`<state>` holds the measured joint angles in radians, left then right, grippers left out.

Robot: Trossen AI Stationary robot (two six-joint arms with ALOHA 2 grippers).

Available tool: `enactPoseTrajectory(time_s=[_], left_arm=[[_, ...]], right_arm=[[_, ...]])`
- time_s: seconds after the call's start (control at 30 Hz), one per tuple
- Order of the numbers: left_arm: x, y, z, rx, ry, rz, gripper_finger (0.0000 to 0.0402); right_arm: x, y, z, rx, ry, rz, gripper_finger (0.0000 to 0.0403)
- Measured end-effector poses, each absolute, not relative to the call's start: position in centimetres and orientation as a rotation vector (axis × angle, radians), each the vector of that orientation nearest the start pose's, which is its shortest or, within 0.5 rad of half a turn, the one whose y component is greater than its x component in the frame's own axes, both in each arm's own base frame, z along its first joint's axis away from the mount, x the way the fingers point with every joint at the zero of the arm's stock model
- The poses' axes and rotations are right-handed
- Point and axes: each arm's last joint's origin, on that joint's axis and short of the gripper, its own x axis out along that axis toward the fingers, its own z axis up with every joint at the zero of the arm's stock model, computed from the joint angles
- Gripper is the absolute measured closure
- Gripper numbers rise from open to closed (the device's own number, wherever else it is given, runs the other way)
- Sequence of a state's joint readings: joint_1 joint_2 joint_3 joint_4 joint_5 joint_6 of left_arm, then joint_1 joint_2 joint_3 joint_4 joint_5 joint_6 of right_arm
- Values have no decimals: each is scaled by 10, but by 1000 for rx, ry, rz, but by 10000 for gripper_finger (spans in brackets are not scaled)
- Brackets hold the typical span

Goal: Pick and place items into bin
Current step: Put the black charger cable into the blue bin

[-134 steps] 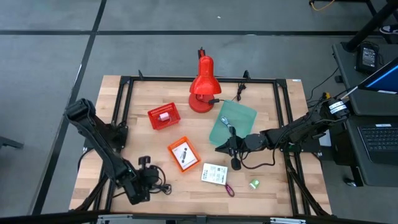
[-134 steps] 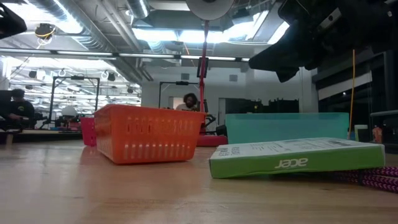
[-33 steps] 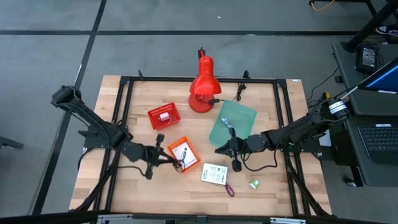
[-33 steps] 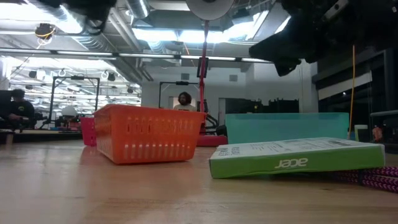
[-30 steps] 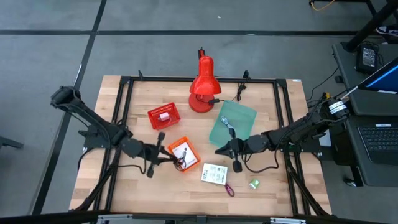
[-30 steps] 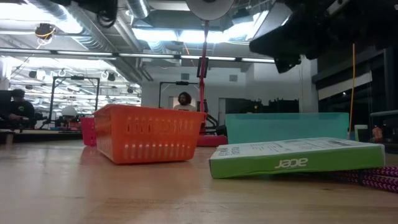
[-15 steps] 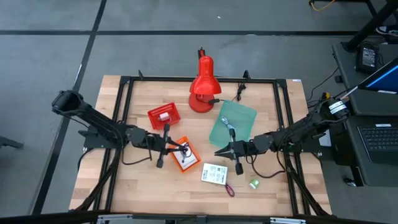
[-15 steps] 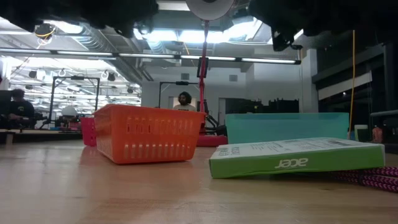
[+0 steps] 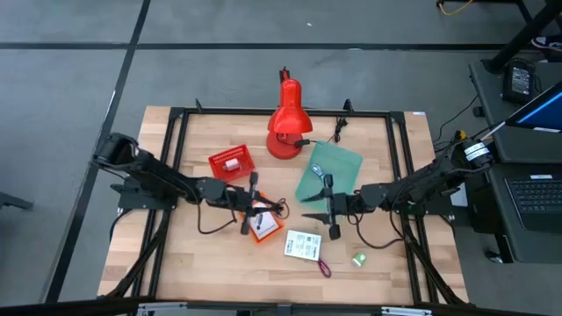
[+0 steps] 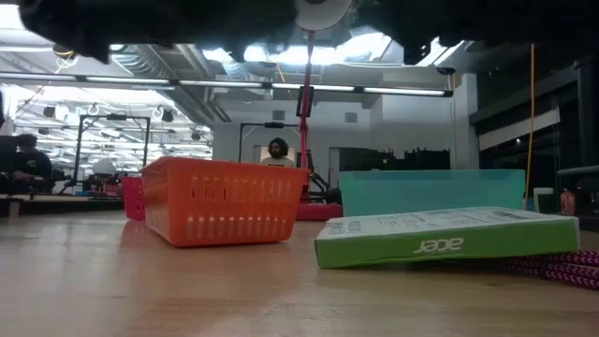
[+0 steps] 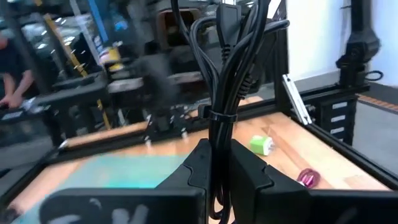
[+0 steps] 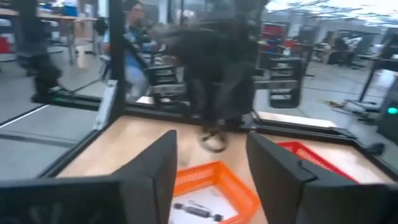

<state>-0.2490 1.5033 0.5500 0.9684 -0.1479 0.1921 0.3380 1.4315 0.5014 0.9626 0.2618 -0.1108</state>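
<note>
My left gripper (image 9: 253, 209) is shut on the black coiled cable (image 11: 219, 74) and holds it over the orange bin (image 9: 263, 225). My right gripper (image 9: 314, 204) stands open with nothing between its fingers, to the right of that bin and facing it (image 12: 211, 186). A white printed card box (image 9: 304, 245), the purple strap (image 9: 323, 268) and the small green piece (image 9: 359, 260) lie on the table's near right. The pink cube (image 9: 233, 163) sits in the red bin (image 9: 219, 167). My left gripper pinches the bundled cable between its two fingers, on the strands below the tie (image 11: 217, 146). The bundle runs along the fingers and sticks out past their tips. In the low view nothing hangs down to the bin, so the cable is lifted clear.
The red desk lamp (image 9: 285, 118) stands at the far middle, and a teal bin (image 9: 338, 165) lies to the right of it. A black frame rail (image 9: 176, 149) runs round the table top. Bare wood shows at the near left (image 9: 176, 263).
My left gripper has carried the cable toward the table's right edge and a little toward the far edge, from beside the orange bin to over it. My right gripper has opened, staying close to where it was.
</note>
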Motion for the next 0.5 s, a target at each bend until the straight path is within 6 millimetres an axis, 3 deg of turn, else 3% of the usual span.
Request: enactPoseTrajectory(time_s=[0.2, 0.5], left_arm=[[311, -59, 202, 217, -26, -139, 377], [338, -39, 199, 169, -17, -119, 377]], right_arm=[[266, 67, 210, -45, -45, 12, 202], [270, 68, 215, -99, -49, 39, 209]])
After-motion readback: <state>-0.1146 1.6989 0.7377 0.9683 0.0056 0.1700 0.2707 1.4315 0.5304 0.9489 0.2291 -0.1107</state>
